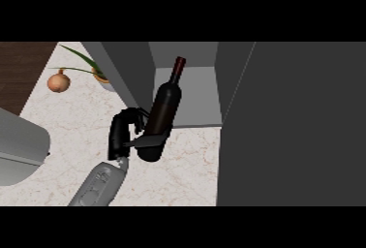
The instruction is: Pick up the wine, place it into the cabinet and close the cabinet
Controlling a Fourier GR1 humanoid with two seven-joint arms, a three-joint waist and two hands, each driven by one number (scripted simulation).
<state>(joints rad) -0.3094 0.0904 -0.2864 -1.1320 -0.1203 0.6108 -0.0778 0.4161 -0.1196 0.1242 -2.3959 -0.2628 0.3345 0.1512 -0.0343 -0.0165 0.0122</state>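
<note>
A dark wine bottle [161, 116] with a red-capped neck hangs tilted over the marble counter [186, 174]. Its neck points up into the open grey cabinet [196, 104], while its base is still outside, over the counter. My left hand [118, 138] is at the bottle's left side, fingers arched over to its body and thumb against its lower part, shut on it. The cabinet's door [293, 126] stands open as a broad dark panel on the right. My right hand shows nowhere.
An onion [58, 82] lies at the back left beside a small potted plant [100, 73] with long green leaves. A large grey rounded object [18, 150] fills the left edge. The open door hides the counter's right side.
</note>
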